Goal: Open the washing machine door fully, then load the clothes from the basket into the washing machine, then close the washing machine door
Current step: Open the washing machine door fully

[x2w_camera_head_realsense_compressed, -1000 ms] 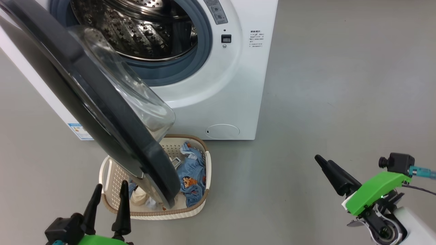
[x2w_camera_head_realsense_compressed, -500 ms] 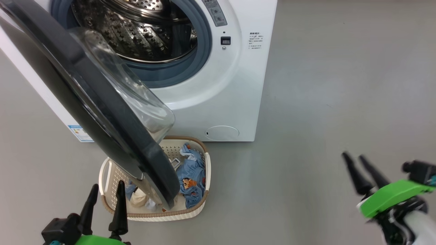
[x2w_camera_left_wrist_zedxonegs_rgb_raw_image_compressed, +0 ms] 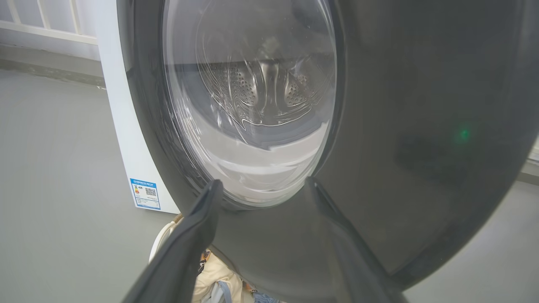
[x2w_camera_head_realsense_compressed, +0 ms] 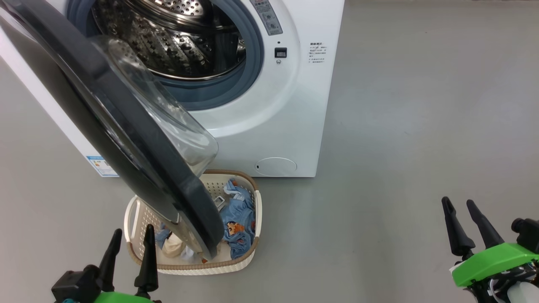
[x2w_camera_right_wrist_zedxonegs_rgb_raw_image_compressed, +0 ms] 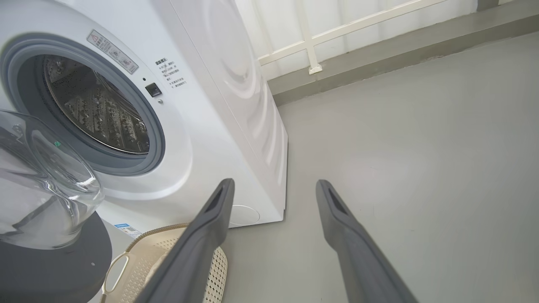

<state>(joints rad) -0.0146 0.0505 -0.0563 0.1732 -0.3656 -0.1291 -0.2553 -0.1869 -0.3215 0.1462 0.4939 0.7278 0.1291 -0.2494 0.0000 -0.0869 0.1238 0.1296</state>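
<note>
Your right end effector (x2w_camera_head_realsense_compressed: pixel 458 203) is pulling back toward the lower right of the head view compared with a second ago. Its fingers are now pointing more steeply up but still leaning up-left. Everything else is sitting about as it was.

Those two fingers are standing wide apart, gripping nothing, over bare grey floor (x2w_camera_head_realsense_compressed: pixel 400 126) and well apart from the washing machine (x2w_camera_head_realsense_compressed: pixel 269 118). Your left end effector (x2w_camera_head_realsense_compressed: pixel 134 229) is hanging at the lower left, fingers also spread and empty, near the basket's (x2w_camera_head_realsense_compressed: pixel 219 269) near-left end. In the left wrist view it is facing the outer side of the washing machine door (x2w_camera_head_realsense_compressed: pixel 118 126) up close; you cannot tell whether it is touching.

The door is standing swung out to the left of the opening, with its lower edge hanging over the middle of the basket. The basket is sitting on the floor just in front of the machine. The clothes (x2w_camera_head_realsense_compressed: pixel 238 223) are lying inside it: a blue bear-print piece on the right, a cream piece peeking out under the door's edge. The steel drum (x2w_camera_head_realsense_compressed: pixel 168 42) is showing through the opening.
</note>
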